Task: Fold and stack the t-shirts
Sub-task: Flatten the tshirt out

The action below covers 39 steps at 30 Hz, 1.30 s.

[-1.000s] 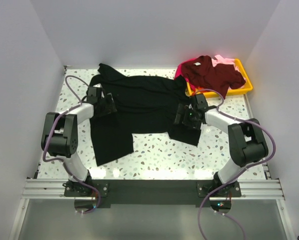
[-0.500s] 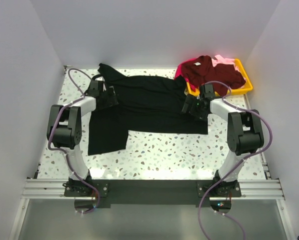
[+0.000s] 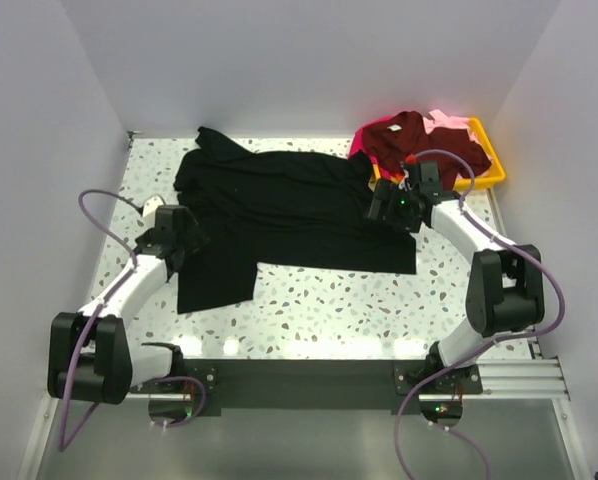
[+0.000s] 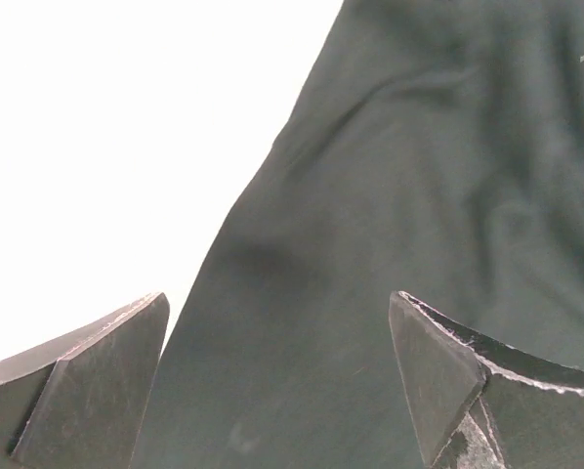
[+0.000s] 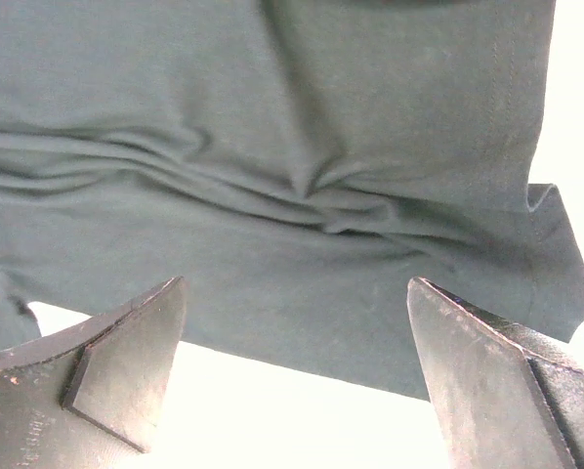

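Since a second ago both my arms have moved outward: my left gripper has slid back to the lower-left flap of the black t-shirt, and my right gripper has climbed toward the yellow tray. Both sets of jaws stand wide and hold nothing. The black t-shirt lies spread on the table through the middle of the overhead frame, long axis left to right, one gripper at each end. In my left wrist view its edge cuts diagonally between my fingers, cloth to the right. In my right wrist view the hem runs between my fingers. The maroon t-shirt sits heaped on the tray, upper right.
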Available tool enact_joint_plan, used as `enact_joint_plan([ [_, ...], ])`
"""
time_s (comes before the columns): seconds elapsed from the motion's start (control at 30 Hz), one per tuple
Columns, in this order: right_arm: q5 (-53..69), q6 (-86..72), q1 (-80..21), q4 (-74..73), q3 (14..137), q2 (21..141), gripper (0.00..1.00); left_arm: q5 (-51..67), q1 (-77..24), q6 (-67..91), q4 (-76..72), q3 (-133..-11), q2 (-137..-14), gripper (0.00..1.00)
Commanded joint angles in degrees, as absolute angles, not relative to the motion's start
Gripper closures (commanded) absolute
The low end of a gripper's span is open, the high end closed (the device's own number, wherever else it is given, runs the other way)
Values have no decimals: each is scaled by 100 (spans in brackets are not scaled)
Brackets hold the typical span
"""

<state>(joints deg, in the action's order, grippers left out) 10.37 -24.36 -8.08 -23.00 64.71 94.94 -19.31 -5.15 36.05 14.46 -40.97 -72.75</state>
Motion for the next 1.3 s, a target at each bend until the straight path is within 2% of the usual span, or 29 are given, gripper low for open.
enact_joint_plan([
  [0.0, 1335, -2355, -774, -2154, 6285, 9079, 1, -2426, -483, 4560, 1950, -3561, -6944, 0],
  [0.27, 1898, -2435, -712, -1864, 6135, 9140, 1, -2821, -580, 5632, 2750, -3033, -6469, 3],
  [0.5, 2171, -2496, -589, -1644, 5968, 9228, 1, -2892, -589, 5976, 3260, -2690, -6117, 7],
  [0.7, 2302, -2461, -466, -1626, 5933, 9272, 1, -2655, -589, 6196, 3244, -2312, -5898, 20],
  [0.93, 2347, -2487, -378, -1591, 5915, 9246, 1, -2417, -615, 6065, 3006, -2188, -6029, 48],
  [1.03, 2355, -2531, -369, -1556, 5880, 9220, 1, -2338, -676, 5942, 2944, -2188, -6108, 52],
  [1.27, 2399, -2584, -360, -1538, 5819, 9158, 1, -2259, -844, 5889, 2909, -2180, -6205, 52],
])
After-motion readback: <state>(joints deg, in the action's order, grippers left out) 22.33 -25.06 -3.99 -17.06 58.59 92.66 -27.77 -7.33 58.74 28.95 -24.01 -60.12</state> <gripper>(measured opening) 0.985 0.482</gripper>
